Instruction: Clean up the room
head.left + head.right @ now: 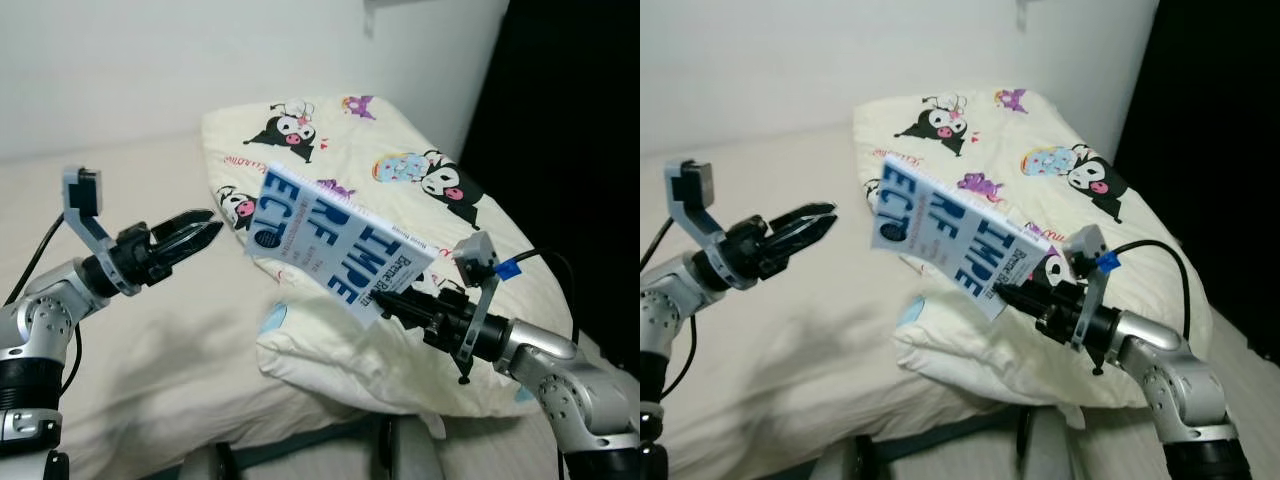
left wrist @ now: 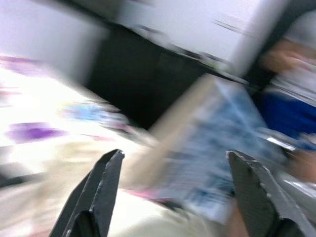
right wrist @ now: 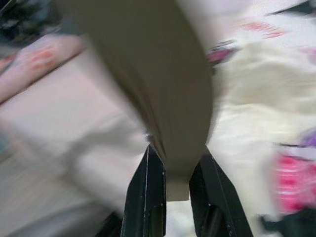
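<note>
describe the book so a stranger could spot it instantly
Over the cream cartoon-print quilt on the beige bed, the right gripper holds up a blue-and-white paperback book by one corner. It is the only flat, lettered thing there, tilted in mid-air, with big blue capitals across its cover.

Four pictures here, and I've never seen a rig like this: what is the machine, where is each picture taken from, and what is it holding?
It is a humanoid robot with two silver arms ending in black two-fingered grippers. The two wide pictures come from its head camera, looking down at a bed with a cartoon-print pillow. The other two come from wrist cameras looking along each gripper's fingers. The right gripper is shut on a blue-and-white book, held up above the pillow. The left gripper is open, raised over the bed beside the book, holding nothing.
</note>
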Available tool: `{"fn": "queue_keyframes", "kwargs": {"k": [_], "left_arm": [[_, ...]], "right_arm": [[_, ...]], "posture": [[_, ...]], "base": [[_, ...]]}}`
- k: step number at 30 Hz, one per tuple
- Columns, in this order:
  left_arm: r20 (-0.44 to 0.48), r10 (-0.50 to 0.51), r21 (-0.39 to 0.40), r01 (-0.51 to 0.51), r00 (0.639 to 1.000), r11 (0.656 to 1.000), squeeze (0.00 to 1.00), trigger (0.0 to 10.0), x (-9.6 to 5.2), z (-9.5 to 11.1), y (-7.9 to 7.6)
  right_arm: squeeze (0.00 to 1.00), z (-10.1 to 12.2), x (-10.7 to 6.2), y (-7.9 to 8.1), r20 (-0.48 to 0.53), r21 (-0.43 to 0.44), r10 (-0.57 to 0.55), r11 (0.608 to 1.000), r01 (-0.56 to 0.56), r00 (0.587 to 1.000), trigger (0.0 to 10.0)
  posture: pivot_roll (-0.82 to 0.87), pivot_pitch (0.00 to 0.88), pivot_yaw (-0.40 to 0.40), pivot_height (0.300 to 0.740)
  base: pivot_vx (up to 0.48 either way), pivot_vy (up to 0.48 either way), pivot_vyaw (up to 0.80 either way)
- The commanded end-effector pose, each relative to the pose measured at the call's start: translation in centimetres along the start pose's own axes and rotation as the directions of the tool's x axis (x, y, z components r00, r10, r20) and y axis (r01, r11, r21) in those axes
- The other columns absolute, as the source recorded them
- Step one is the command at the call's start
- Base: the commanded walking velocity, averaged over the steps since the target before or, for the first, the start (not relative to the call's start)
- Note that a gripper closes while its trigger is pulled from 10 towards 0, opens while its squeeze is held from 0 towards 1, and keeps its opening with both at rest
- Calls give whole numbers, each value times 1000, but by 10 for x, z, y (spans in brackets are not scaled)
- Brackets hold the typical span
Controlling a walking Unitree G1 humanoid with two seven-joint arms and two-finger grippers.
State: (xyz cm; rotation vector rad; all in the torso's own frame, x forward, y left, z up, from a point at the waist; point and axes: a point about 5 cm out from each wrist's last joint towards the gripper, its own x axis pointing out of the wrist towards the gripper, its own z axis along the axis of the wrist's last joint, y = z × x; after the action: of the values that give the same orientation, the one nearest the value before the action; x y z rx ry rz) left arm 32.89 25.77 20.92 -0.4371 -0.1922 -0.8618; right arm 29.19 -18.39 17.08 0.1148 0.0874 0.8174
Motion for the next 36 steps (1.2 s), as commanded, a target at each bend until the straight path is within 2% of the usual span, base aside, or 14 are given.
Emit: {"fn": "queue_keyframes", "kwargs": {"k": [1, 2, 4, 5, 6, 7, 8, 9, 12, 16, 20, 23, 29, 36], "left_arm": [[22, 259, 3, -259, 966, 966, 1000, 10000, -20, -7, 23], [33, 364, -6, -364, 931, 931, 1000, 10000, -26, -11, 31], [33, 578, 5, -578, 815, 816, 1000, 10000, -40, -23, 46], [33, 578, 5, -578, 815, 816, 1000, 10000, -40, -23, 46], [20, 676, -16, -676, 737, 737, 1000, 10000, -51, -35, 51], [20, 676, -16, -676, 737, 737, 1000, 10000, -51, -35, 51], [-8, 765, -30, -765, 644, 643, 0, 10000, -64, -53, 54], [-46, 824, -44, -825, 565, 564, 0, 10000, -77, -73, 54], [-72, 851, -48, -854, 520, 517, 0, 10000, -85, -86, 53], [-251, 901, -34, -933, 354, 357, 0, 10000, -114, -138, 42], [-276, 903, -34, -942, 330, 334, 0, 10000, -121, -147, 39], [-333, 908, -2, -963, 255, 270, 0, 10000, -138, -166, 30], [-388, 904, 25, -979, 178, 203, 0, 10000, -158, -186, 18], [-437, 889, 55, -982, 138, 179, 0, 10000, -167, -202, 8]], "right_arm": [[0, 1, 0, -9, 36, -23, -100, 995, 100, 994, 0], [0, -2, 2, -10, 29, -19, -119, 993, 120, 992, 0], [0, -9, 7, -9, 31, -27, -144, 989, 145, 989, 0], [0, -9, 7, -9, 31, -27, -144, 989, 145, 989, 0], [0, -15, 12, -6, 28, -21, -154, 988, 155, 988, 0], [0, -15, 12, -6, 28, -21, -154, 988, 155, 988, 0], [0, -23, 19, 0, 20, -15, -144, 989, 145, 989, 0], [0, -31, 26, 8, 9, -2, -124, 992, 124, 992, 0], [0, -37, 30, 13, 1, 8, -108, 994, 108, 994, 0], [0, -49, 42, 24, -18, 33, -77, 996, 77, 997, 0], [0, -50, 44, 24, -21, 40, -82, 996, 82, 996, 0], [0, -53, 48, 23, -22, 42, -92, 995, 93, 996, 0], [0, -53, 51, 24, -19, 35, -89, 995, 89, 996, 0], [0, -54, 52, 25, -14, 34, -86, 996, 87, 996, 0]], "posture": [[-119, 78, 27, 550], [-119, 78, 27, 550], [-118, 77, 27, 550], [-118, 77, 27, 550], [-117, 78, 26, 550], [-117, 78, 26, 550], [-118, 76, 26, 550], [-118, 76, 24, 550], [-118, 75, 24, 550], [-115, 71, 20, 550], [-113, 69, 18, 555], [-110, 67, 18, 565], [-110, 65, 21, 585], [-113, 65, 25, 615]], "base": [[0, 0, 0], [0, 0, 0], [0, 0, 247], [0, 0, 494], [0, 0, 763], [0, 0, 763], [0, 0, 763], [0, 0, 763], [0, 0, 763], [0, 0, 745], [0, 0, 347], [-338, 0, 0], [-391, 0, 0], [0, 0, 0]]}}
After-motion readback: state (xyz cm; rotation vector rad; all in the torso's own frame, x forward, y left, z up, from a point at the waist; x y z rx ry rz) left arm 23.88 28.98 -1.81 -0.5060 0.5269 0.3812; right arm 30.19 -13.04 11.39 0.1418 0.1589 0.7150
